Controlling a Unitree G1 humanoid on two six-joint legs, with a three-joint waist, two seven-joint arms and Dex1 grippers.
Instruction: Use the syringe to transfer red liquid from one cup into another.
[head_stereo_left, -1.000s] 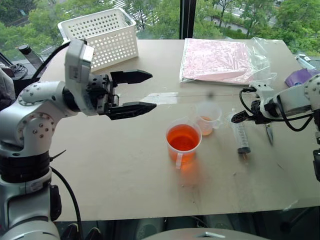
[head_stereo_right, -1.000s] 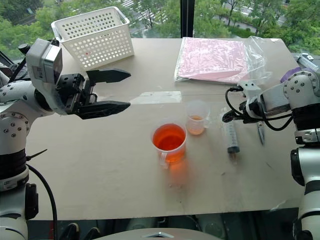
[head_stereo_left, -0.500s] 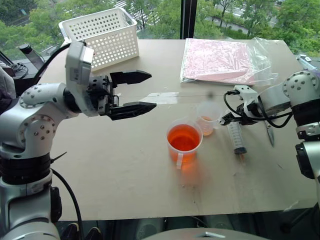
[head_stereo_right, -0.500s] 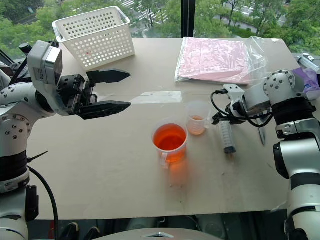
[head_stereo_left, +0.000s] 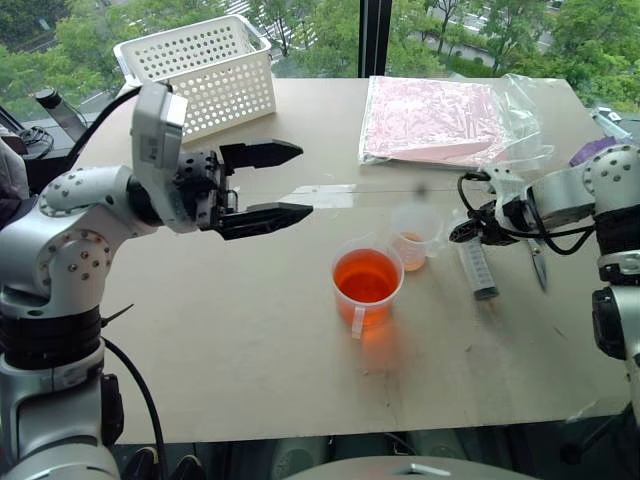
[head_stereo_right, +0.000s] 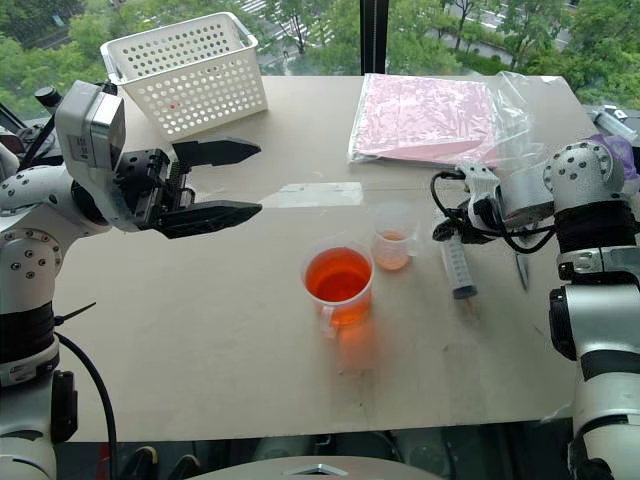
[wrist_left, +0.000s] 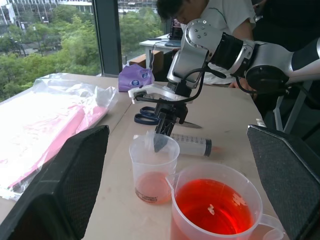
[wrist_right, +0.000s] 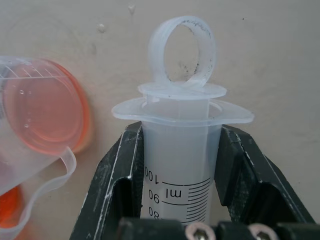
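While the left gripper (head_stereo_left: 262, 182) hovers level with its fingers spread wide, well left of the handled beaker (head_stereo_left: 366, 284), the right gripper (wrist_right: 180, 165) angles down, clamping the syringe (head_stereo_left: 479, 267) barrel just right of the smaller cup (head_stereo_left: 416, 235).

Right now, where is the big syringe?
The syringe lies on the table's right side, just right of the small cup, its barrel between the right gripper's fingers.

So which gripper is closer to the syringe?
The right. The right gripper has its fingers on both sides of the syringe barrel. The left gripper hangs open far off, past both cups.
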